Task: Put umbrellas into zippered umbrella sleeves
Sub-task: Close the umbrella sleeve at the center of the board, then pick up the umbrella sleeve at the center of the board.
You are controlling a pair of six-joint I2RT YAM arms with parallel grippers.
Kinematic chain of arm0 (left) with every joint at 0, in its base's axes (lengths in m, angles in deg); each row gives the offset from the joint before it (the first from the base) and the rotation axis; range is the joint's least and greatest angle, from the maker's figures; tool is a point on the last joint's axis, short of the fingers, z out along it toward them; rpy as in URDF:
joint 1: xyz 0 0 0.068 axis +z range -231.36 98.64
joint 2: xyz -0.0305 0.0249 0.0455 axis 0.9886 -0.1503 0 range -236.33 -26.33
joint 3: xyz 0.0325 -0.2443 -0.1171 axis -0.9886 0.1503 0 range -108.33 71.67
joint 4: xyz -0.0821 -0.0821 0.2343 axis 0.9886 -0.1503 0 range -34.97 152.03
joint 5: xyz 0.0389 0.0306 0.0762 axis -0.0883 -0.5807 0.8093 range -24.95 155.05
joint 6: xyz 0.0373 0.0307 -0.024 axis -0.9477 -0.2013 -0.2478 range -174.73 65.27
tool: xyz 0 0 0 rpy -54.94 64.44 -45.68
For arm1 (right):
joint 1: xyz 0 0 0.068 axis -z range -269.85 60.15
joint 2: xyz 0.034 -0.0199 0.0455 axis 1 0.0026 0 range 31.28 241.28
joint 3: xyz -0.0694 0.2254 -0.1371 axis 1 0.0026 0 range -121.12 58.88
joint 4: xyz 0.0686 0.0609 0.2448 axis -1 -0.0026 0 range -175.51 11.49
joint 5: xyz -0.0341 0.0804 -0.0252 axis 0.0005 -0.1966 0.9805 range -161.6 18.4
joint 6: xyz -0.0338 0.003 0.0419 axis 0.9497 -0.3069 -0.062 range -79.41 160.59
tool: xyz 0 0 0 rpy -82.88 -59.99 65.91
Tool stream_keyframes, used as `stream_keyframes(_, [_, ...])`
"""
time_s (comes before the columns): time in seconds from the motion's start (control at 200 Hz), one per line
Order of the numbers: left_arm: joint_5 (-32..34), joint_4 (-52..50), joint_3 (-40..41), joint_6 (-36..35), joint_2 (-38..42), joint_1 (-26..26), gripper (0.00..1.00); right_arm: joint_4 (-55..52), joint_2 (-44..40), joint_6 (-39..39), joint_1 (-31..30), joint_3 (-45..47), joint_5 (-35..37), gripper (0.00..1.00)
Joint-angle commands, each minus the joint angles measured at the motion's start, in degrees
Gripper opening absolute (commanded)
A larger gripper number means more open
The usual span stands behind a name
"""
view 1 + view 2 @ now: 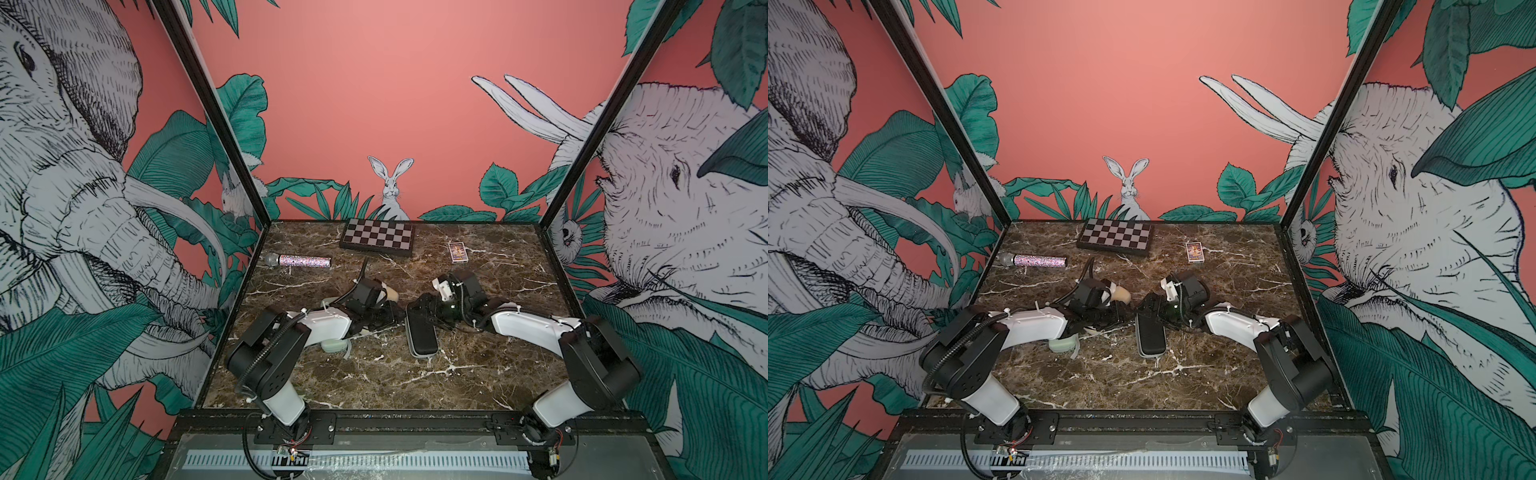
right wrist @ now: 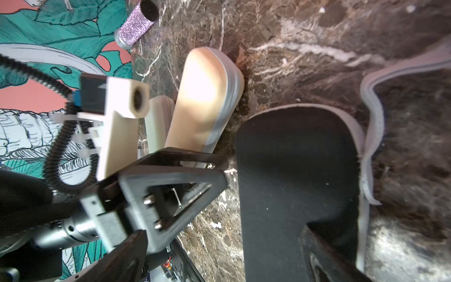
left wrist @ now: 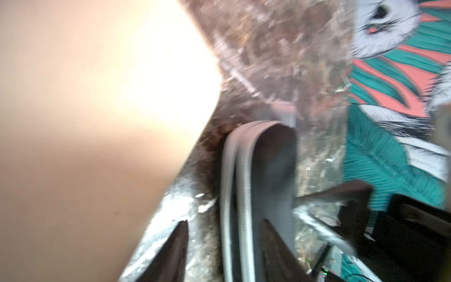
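Three sleeves (image 1: 422, 332), one microphone (image 1: 299, 260), one checkered box (image 1: 378, 236), one card pack (image 1: 457, 252), perhaps one umbrella (image 2: 158, 122).

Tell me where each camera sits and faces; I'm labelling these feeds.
Both top views: high above the table's near edge, looking down and forward over the marble table; left arm and right arm show.
Left wrist: on the left arm, blurred, close over the black sleeve; its own jaws show, apart.
Right wrist: on the right arm, looking past the black sleeve to the cream sleeve and microphone; own jaws and left gripper show.
Shared: both wrist views catch the black sleeve.
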Motion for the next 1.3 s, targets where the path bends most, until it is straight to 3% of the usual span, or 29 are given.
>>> stream_keyframes(0.0, [-5.45, 9.45, 0.92, 3.33, -0.24, -1.78, 0.57, -0.84, 2.06, -1.02, -0.32, 1.41, 1.01, 0.97])
stream_keyframes(0.105, [-3.07, 12.08, -0.93, 4.79, -3.15, -5.98, 0.68, 0.51, 1.74, -2.21, -0.25, 1.56, 0.39, 0.97])
stream_keyframes(0.28, [-2.14, 11.30, -0.30, 4.73, -7.13, -6.12, 0.61, 5.51, -2.00, -6.31, 1.31, 3.55, -1.89, 0.95])
stream_keyframes(0.545, [1.28, -3.85, -1.92, -3.11, -1.84, -4.82, 0.55, -6.69, -7.38, 1.71, 5.59, 2.31, -3.16, 0.95])
stream_keyframes(0.645, [1.25, -5.36, -2.16, -3.39, -2.22, -4.69, 0.49, -19.12, -9.00, 10.26, 7.65, 0.24, 3.22, 0.90])
stream_keyframes(0.74, [1.82, -8.72, -2.94, -4.48, -1.04, -4.25, 0.46, -28.91, -6.60, 19.05, 7.66, -2.07, 7.25, 0.79])
stream_keyframes(1.06, [0.16, -14.33, -6.62, -7.03, 0.55, -2.71, 0.48, -22.64, 6.23, 16.99, 0.53, -5.63, 9.35, 0.76])
stream_keyframes(1.205, [1.87, -20.40, -5.62, -8.85, 6.04, -2.18, 0.59, -22.91, 8.44, 16.64, -0.34, -5.70, 10.37, 0.72])
stream_keyframes(1.295, [1.13, -17.29, -2.84, -7.14, 6.44, -2.18, 0.64, -22.93, 8.72, 16.82, -0.64, -5.75, 10.49, 0.72])
